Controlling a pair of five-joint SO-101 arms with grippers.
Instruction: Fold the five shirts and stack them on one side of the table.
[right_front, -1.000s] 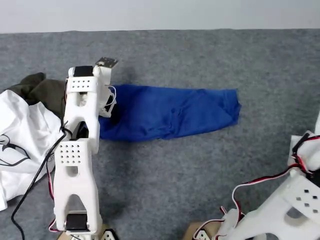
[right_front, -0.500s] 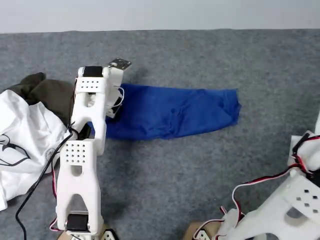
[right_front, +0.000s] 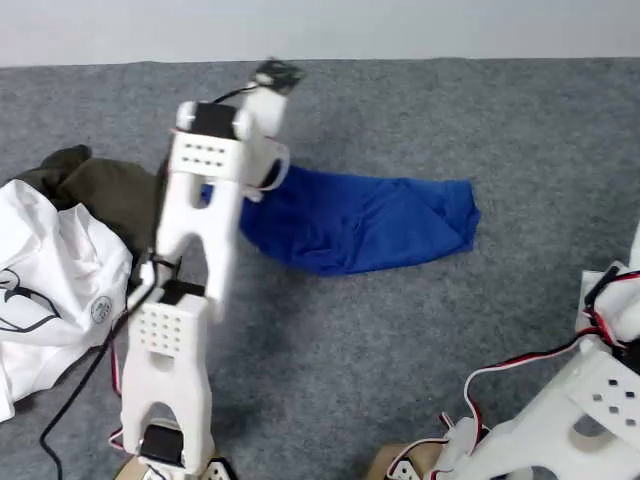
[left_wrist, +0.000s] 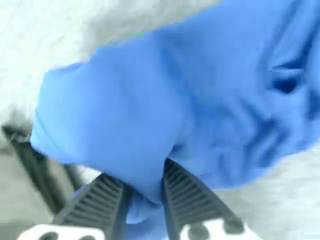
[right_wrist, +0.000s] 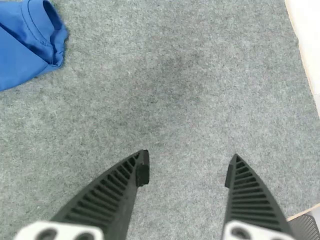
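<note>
A blue shirt (right_front: 365, 222) lies folded into a long band across the middle of the grey table. Its left end is lifted and doubled over toward the right, held by my left gripper (left_wrist: 145, 192), which is shut on the blue cloth (left_wrist: 150, 120). In the high view the left arm (right_front: 205, 200) stands over that lifted end. My right gripper (right_wrist: 185, 175) hangs open above bare grey carpet at the right, with a corner of the blue shirt (right_wrist: 30, 35) some way off.
A crumpled white shirt (right_front: 50, 280) and a dark olive shirt (right_front: 95, 185) lie heaped at the table's left edge. The right arm's base (right_front: 580, 400) and its red and white wires fill the front right corner. A pale table edge (right_wrist: 305, 40) borders the carpet.
The left arm has swung up and to the right, dragging the blue shirt's left end over itself. The shirt's visible length has shortened. The right arm has kept still.
</note>
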